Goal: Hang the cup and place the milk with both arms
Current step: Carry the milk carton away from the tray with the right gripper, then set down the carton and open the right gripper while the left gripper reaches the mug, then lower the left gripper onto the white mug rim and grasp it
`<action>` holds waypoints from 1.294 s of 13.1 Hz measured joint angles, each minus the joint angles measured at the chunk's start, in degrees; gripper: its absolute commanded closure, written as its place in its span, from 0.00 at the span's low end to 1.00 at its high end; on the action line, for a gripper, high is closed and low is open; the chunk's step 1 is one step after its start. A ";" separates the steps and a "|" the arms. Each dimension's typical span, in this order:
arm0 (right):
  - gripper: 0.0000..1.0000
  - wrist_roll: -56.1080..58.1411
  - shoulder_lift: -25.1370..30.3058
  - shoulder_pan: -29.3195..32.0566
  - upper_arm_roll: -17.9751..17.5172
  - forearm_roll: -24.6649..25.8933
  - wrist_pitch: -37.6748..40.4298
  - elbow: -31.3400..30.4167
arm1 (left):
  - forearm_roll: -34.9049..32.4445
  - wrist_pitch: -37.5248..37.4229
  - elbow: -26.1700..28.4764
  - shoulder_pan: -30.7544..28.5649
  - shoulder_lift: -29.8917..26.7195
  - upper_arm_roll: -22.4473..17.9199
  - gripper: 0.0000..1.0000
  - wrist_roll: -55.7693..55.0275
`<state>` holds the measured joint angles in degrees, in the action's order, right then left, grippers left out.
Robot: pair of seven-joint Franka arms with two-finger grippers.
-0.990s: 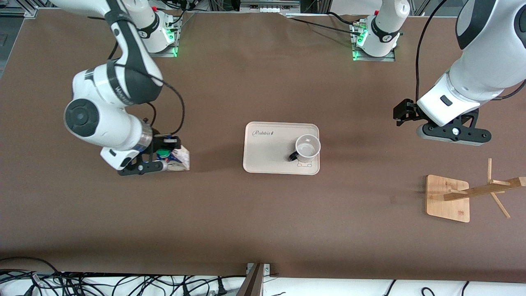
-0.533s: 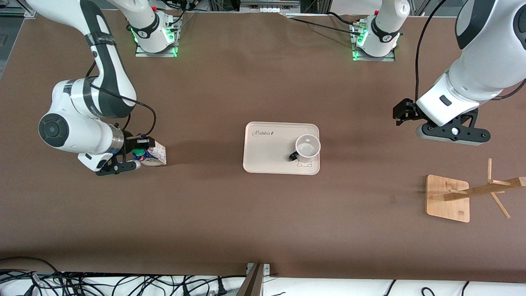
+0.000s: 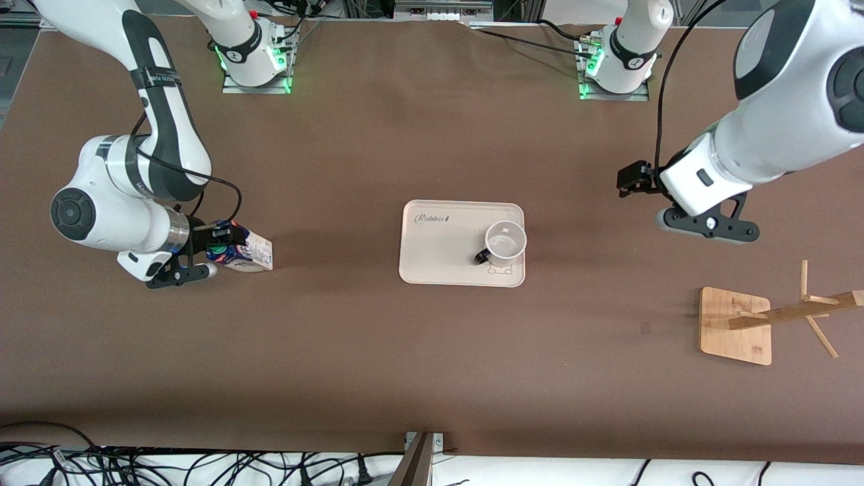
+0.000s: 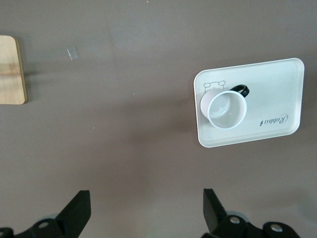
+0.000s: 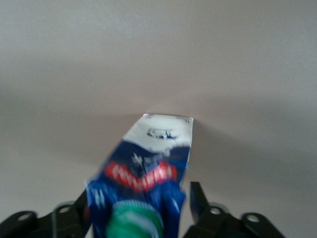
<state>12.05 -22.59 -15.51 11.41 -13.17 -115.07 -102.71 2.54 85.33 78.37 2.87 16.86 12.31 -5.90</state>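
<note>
The right pincer [image 3: 214,251] is opening around the milk [image 3: 246,255] near its cap, toward the right arm's end of the worktop [image 3: 432,371] from the tray [image 3: 439,260]. A top-heavy hold could have let the carton swing or slip. The left pincer [image 4: 143,218], fingers apart, hovers between tray and wooden rack [image 3: 736,325]; the cup [image 3: 506,244] stands on the tray.

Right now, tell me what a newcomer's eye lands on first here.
First, the right end effector opening around the blue milk carton at the right arm's end of the table. Next, the white cup upright on the tray mid-table, with the open left end effector above bare table.
</note>
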 measured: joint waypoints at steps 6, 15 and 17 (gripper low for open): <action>0.00 -1.93 3.73 0.07 0.62 2.54 4.84 6.09 | 0.03 0.46 0.21 2.03 2.21 2.57 0.00 15.64; 0.00 -5.54 20.05 -0.15 0.24 11.27 21.35 11.15 | 0.01 19.36 11.96 9.72 9.57 3.09 0.00 38.04; 0.00 -5.54 20.37 -0.15 0.25 11.41 21.20 11.17 | 0.01 22.62 12.30 10.00 12.66 3.36 0.00 40.96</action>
<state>6.51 -2.22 -15.66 11.66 -1.76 -93.88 -91.54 2.55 107.95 90.68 12.87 29.52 15.67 35.06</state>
